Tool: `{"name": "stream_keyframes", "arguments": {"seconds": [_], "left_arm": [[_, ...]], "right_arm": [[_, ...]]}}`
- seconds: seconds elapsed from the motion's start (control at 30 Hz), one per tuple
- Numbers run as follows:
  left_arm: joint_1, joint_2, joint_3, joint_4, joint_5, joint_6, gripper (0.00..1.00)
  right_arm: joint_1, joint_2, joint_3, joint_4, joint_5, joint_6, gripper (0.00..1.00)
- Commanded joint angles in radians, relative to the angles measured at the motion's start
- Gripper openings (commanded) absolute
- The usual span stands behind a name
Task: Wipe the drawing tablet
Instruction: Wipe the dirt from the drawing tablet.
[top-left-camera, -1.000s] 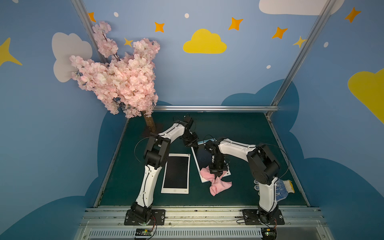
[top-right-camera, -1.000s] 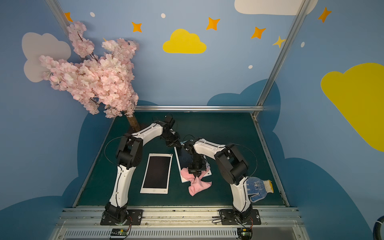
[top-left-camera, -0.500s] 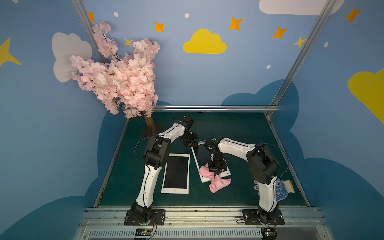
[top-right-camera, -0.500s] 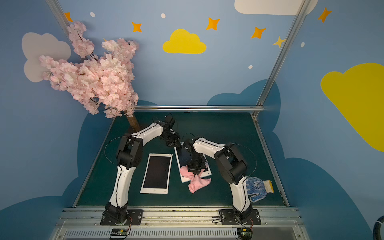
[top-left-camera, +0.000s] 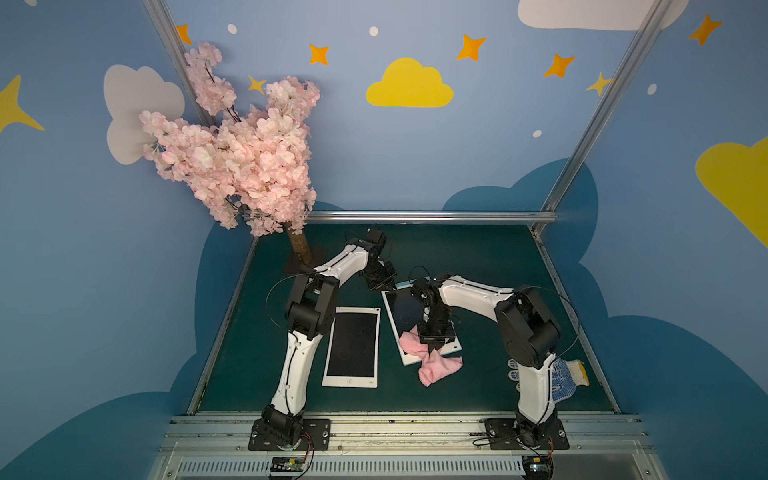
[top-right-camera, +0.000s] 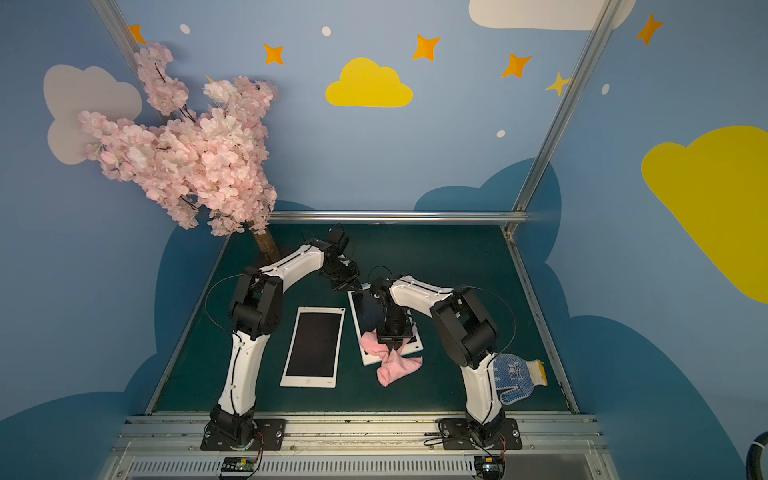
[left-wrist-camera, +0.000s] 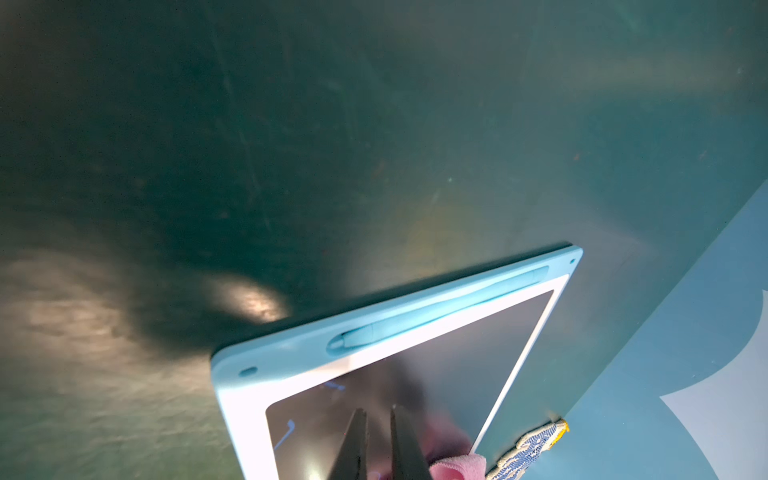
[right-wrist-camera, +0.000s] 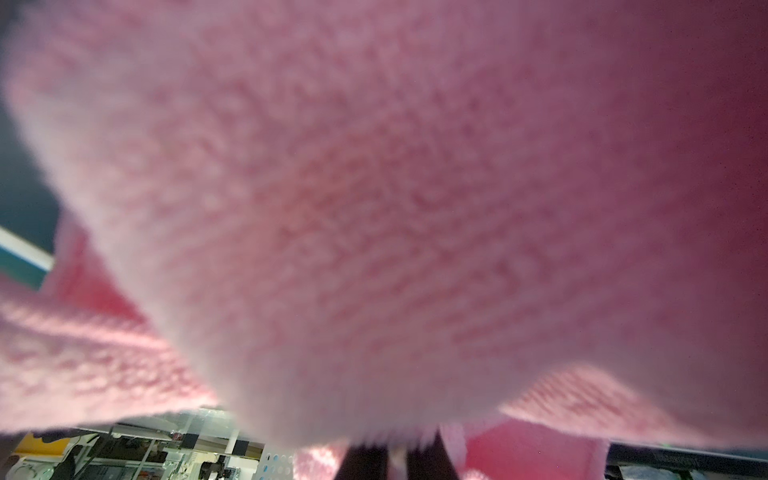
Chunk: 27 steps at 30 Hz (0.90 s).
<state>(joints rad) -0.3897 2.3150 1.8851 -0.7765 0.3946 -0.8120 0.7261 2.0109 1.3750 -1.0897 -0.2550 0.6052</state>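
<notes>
The drawing tablet (top-left-camera: 401, 316) (top-right-camera: 365, 313), white-framed with a pale blue edge, lies slanted on the green mat. Faint blue strokes show on its dark screen (left-wrist-camera: 478, 353). My right gripper (top-left-camera: 432, 343) (top-right-camera: 390, 343) is shut on a pink cloth (top-left-camera: 440, 368) (top-right-camera: 397, 368) and presses it onto the tablet's near end. The cloth (right-wrist-camera: 374, 208) fills the right wrist view above the gripper (right-wrist-camera: 395, 446). My left gripper (top-left-camera: 384, 286) (left-wrist-camera: 378, 409) is at the tablet's far corner, over the screen. Its jaws are shut to a thin slit with nothing between them.
A second white tablet (top-left-camera: 352, 347) (top-right-camera: 313, 347) lies to the left, parallel to the mat's side. A blue-dotted work glove (top-left-camera: 567, 374) (left-wrist-camera: 532, 446) lies by the right arm's base. An artificial cherry tree (top-left-camera: 241, 158) stands at the far left corner.
My right gripper still holds the pink cloth over the tablet's near end. The left arm has moved slightly.
</notes>
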Motion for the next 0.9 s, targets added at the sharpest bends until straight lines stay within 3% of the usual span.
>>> {"name": "stream_keyframes", "arguments": {"seconds": [0.0, 0.27, 0.5, 0.87], "left_arm": [[0.017, -0.015, 0.035, -0.023, -0.012, 0.005, 0.15], [0.023, -0.002, 0.038, -0.041, -0.007, 0.002, 0.15], [0.022, -0.006, 0.031, -0.034, -0.005, 0.003, 0.15], [0.022, 0.008, 0.023, -0.033, -0.002, -0.001, 0.15]], "right_arm": [[-0.016, 0.026, -0.062, 0.017, 0.079, -0.002, 0.0], [0.019, -0.059, -0.035, -0.012, 0.156, 0.005, 0.0], [0.088, -0.121, -0.077, 0.14, 0.264, 0.018, 0.0], [0.206, -0.061, -0.038, 0.215, 0.2, 0.01, 0.0]]}}
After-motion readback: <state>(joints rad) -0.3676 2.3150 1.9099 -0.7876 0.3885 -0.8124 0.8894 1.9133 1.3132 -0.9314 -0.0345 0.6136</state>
